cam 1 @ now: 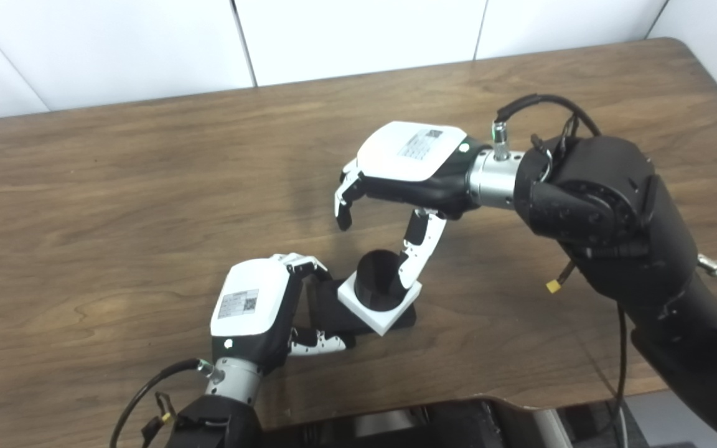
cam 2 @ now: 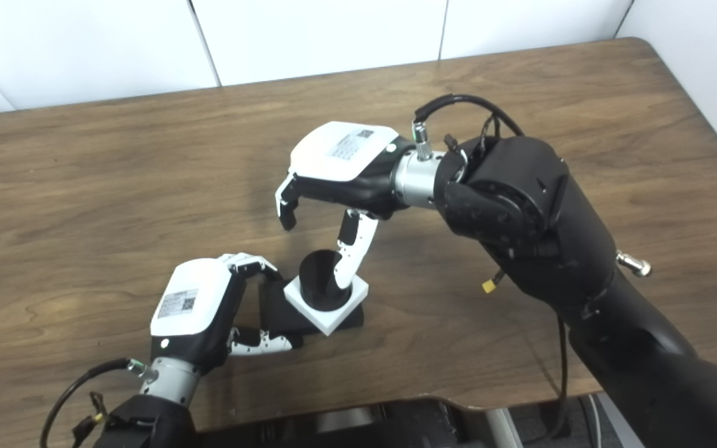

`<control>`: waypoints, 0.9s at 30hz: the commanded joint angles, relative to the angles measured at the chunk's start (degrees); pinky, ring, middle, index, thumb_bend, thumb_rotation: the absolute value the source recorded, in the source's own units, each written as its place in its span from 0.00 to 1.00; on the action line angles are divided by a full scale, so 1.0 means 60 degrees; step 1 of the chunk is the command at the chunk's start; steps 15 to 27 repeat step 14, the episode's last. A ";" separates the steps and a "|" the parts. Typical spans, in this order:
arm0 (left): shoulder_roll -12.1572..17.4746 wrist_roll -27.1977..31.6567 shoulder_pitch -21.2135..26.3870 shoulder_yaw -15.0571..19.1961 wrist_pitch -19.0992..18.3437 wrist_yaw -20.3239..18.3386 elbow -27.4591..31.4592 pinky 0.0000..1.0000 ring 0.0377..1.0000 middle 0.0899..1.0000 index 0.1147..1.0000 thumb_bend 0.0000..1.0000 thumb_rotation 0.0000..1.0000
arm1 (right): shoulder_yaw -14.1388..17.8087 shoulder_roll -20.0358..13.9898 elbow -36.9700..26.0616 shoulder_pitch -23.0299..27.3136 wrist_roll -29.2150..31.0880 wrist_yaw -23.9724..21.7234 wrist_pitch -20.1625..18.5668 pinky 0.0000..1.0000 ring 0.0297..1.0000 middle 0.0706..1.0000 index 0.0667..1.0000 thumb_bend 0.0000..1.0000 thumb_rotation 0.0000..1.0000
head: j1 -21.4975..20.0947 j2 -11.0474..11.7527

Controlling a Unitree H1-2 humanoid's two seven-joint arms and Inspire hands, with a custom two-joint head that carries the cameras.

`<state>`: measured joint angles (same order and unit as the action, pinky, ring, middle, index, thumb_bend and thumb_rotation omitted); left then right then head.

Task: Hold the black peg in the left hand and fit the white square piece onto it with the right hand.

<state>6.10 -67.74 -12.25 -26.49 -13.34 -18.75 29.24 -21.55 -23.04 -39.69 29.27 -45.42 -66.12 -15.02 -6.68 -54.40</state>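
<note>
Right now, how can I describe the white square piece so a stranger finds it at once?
On the wooden table, look beside the left hand. The white square piece sits around the black peg, on its black base.

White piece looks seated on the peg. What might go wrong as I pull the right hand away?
1. The right hand has a thumb still against the white square piece; retracting may drag it askew.
2. The left hand grips only the black peg's base, so a tug might tip it.
</note>
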 commanded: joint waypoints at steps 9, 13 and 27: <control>-0.0169 -0.0531 0.0281 0.0086 -0.0066 -0.1234 0.0145 0.72 0.79 0.78 0.74 0.83 0.38 | 0.0150 -0.0034 -0.0210 0.0342 0.0116 0.0160 -0.0068 0.82 0.87 0.74 0.64 1.00 0.45 | 0.0043 0.0008; -0.0088 -0.0414 0.0458 0.0299 -0.0003 -0.1558 0.0274 0.76 0.81 0.81 0.78 0.89 0.42 | 0.0166 -0.0026 -0.0197 0.0284 0.0075 0.0152 -0.0138 0.83 0.87 0.74 0.64 1.00 0.45 | 0.0102 0.0036; -0.0066 -0.0407 0.0505 0.0370 0.0004 -0.1667 0.0321 0.77 0.82 0.82 0.79 0.91 0.42 | 0.0163 -0.0021 -0.0198 0.0277 0.0056 0.0144 -0.0155 0.83 0.87 0.74 0.64 1.00 0.45 | 0.0105 0.0036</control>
